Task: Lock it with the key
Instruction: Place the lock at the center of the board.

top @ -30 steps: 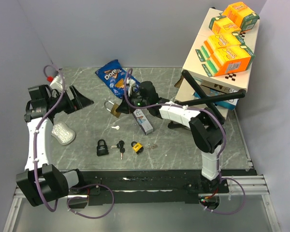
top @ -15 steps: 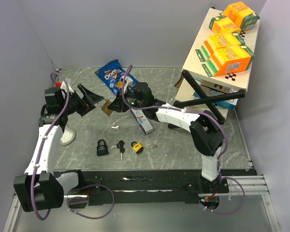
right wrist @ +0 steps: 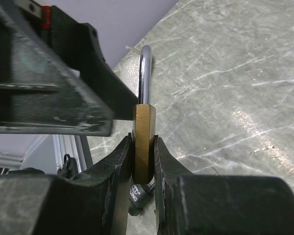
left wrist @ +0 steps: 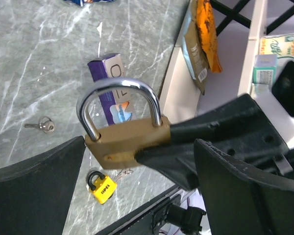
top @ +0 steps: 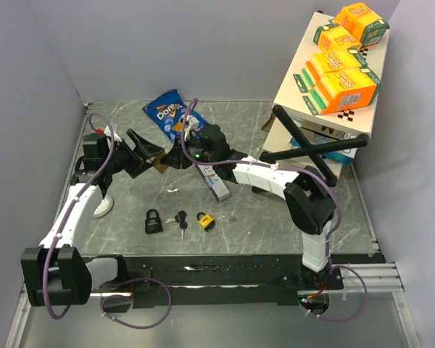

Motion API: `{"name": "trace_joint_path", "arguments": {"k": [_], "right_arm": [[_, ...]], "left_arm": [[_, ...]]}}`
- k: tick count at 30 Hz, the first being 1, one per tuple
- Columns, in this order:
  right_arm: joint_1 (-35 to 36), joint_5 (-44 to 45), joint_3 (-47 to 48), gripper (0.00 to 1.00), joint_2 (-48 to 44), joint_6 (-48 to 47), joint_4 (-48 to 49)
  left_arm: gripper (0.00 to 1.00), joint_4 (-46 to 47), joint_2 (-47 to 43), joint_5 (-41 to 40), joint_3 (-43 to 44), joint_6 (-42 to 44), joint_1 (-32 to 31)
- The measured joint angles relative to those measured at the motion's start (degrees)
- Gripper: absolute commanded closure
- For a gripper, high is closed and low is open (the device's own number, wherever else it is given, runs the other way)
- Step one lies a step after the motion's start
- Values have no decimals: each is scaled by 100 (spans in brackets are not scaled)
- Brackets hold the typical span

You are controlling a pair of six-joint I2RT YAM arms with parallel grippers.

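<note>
Nearer the arm bases than the purple box (top: pixel 216 181), a black padlock (top: pixel 153 221), black-headed keys (top: pixel 180 217) and a yellow padlock (top: pixel 204 220) lie in a row. A small silver key (top: pixel 173 191) lies flat just left of the box. Left of the box's far end, the right gripper (top: pixel 171 158) pinches the brass padlock (top: pixel 160 165) by its flat faces, off the table. The shackle arches upward in both wrist views, with the long axis slightly tilted. The left gripper (top: pixel 146 157) gapes wide, a finger on either side of the lock.
</note>
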Motion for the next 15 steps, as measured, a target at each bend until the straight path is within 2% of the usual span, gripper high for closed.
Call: {"name": "trace_joint_path", "arguments": {"k": [2, 10, 15], "right_arm": [[37, 28, 0, 100, 0, 0, 0], [133, 72, 0, 100, -2, 0, -2], [144, 87, 2, 100, -2, 0, -4]], "left_arm": [[1, 0, 57, -92, 0, -28, -37], [15, -7, 122, -337, -11, -107, -59], [18, -7, 151, -426, -50, -157, -201]]}}
